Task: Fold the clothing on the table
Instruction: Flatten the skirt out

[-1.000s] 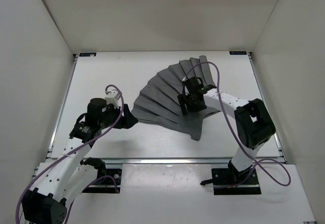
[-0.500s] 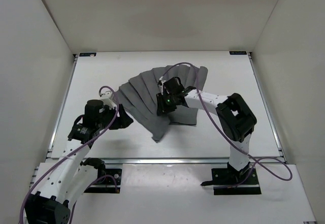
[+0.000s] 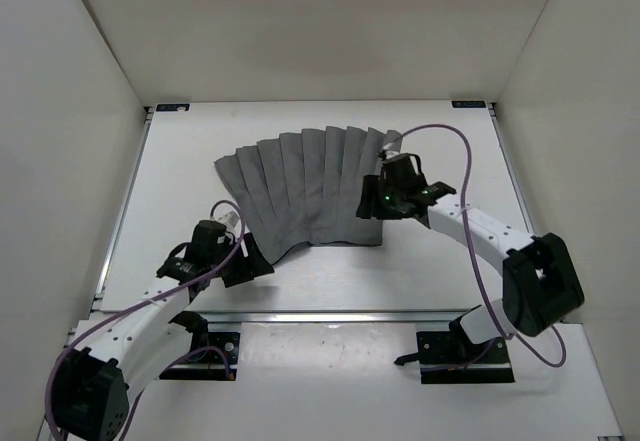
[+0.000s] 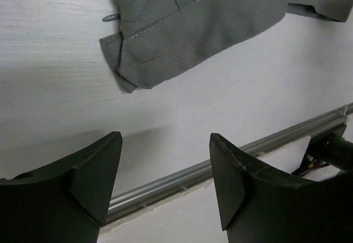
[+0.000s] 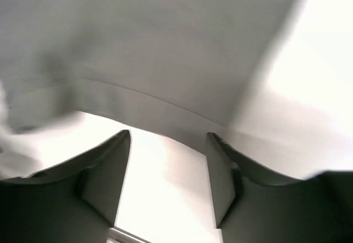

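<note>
Clothing (image 3: 310, 191) lies spread flat on the table (image 3: 180, 181), about midway between the side edges and somewhat nearer the far edge than the near one. The pleats are open and no layer is turned over another, so I judge this to be the laid-out state a fold starts from, with the fold itself not yet made.

Left gripper (image 3: 250, 261) sits close over the table at the near-left corner of the clothing. In the left wrist view its 2 fingers (image 4: 96, 171) stand spread with bare table between them. The waistband corner, with its small button (image 4: 111, 17), lies just ahead of the tips and apart from them.

Right gripper (image 3: 372, 204) hangs at the right-hand edge of the clothing, near its near-right corner. The right wrist view is blurred, but its 2 fingers (image 5: 105, 171) show spread, with white table between them and the cloth's edge just beyond. Neither gripper holds anything. I read both placements as stations at the 2 near corners, ready for a pinch there.

Orientation: the wide hem faces the far edge and the narrow waist faces the near edge. The pleats run near to far, fanning outward. The long axis runs left to right, roughly along the far edge, with its right end slightly farther away.
</note>
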`<action>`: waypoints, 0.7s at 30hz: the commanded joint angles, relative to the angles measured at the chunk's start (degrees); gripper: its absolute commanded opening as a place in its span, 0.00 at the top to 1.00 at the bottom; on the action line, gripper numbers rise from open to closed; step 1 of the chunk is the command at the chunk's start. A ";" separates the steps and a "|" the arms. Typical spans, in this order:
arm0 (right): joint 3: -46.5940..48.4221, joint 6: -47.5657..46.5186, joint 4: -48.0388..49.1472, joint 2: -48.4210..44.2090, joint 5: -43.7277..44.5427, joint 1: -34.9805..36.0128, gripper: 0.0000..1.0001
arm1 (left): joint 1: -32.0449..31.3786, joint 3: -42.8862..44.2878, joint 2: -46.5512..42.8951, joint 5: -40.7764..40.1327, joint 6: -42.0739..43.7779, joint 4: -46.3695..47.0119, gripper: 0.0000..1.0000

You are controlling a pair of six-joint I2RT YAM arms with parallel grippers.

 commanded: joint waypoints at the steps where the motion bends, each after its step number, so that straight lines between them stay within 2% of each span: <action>1: -5.37 2.32 -3.99 -4.61 4.15 -2.70 0.45 | 0.01 -1.37 0.19 -4.46 -3.28 3.86 0.25; 4: -7.84 1.45 -3.28 -6.64 3.37 -5.34 0.44 | 0.81 -2.16 0.63 -7.72 -4.87 6.06 0.28; 7: -9.42 1.10 -2.85 -6.47 3.28 -6.84 0.43 | -0.42 -1.64 5.71 -9.56 -5.57 8.17 0.28; 14: -12.85 2.06 0.05 -2.96 3.63 -7.81 0.41 | -3.76 -0.85 14.33 -13.51 -8.73 13.61 0.28; 16: -12.68 1.97 0.84 -0.77 3.45 -7.63 0.40 | -4.55 -0.67 16.00 -14.57 -9.52 14.50 0.32; 18: -12.33 2.50 1.64 0.90 3.02 -7.36 0.41 | -4.64 -0.23 16.54 -15.63 -9.88 15.03 0.53; 19: -12.59 2.42 2.42 1.61 2.49 -6.67 0.41 | -4.64 -0.40 17.41 -15.89 -10.14 15.64 0.60; 20: -12.42 2.50 3.65 2.14 2.31 -6.23 0.41 | -4.47 -0.41 17.59 -15.89 -10.06 15.82 0.77; 21: -12.24 2.68 4.18 3.19 2.22 -5.96 0.41 | -4.47 -0.23 18.03 -15.98 -10.06 16.17 0.89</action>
